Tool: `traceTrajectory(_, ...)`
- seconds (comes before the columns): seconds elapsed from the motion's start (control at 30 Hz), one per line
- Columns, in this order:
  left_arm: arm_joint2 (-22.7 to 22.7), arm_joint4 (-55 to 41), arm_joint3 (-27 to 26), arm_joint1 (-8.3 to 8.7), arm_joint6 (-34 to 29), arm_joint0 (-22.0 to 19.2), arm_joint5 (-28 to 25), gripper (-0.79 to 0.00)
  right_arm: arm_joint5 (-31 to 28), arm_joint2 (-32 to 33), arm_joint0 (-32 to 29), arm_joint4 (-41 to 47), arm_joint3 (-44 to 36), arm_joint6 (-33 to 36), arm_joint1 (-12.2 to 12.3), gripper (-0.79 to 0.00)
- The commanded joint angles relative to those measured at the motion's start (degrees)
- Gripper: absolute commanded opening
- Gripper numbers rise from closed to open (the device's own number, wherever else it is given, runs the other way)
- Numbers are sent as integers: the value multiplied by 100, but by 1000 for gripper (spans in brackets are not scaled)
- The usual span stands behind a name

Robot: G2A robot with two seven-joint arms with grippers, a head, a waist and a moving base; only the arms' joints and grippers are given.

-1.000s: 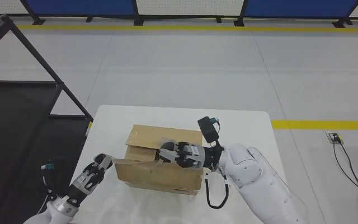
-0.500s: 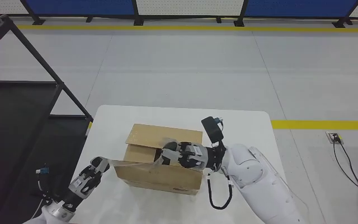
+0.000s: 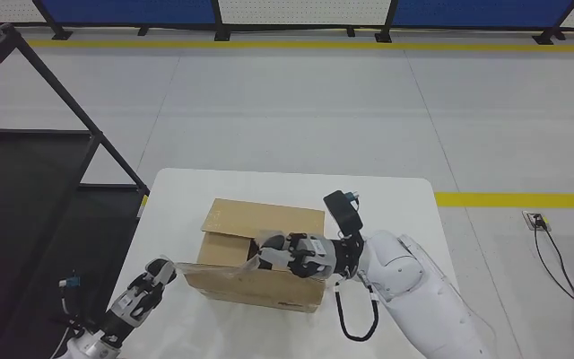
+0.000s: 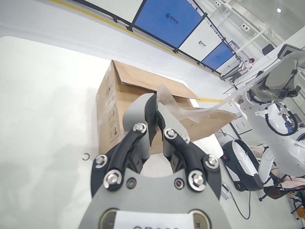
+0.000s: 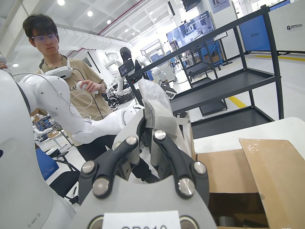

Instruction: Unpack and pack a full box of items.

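The fingers (image 4: 149,107) of the left gripper (image 4: 156,110) are clamped on one end of the tape (image 4: 188,114). The right gripper (image 5: 148,122) is clamped on the other end, above the box (image 3: 260,220) on the desk (image 3: 395,206). The tape should be pulled off steadily, kept taut, so that the box is not dragged or tipped.

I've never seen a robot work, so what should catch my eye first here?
A brown cardboard box sits on the white table, partly open. A clear strip of tape stretches between the two claws: the left claw pinches one end beside the box, and the right claw pinches the other above it.
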Motion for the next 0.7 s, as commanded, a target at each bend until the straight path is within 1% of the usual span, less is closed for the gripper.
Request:
traceTrajectory(0.0,-18,1,-28,0,17,37,-6,-785,-5,0,-9,-17,-27,-16,5,-785)
traceTrajectory(0.67,-229,-38,-375,3,73,422,-136,-785,-51,15,-30,-124,-159,-197,52,-785)
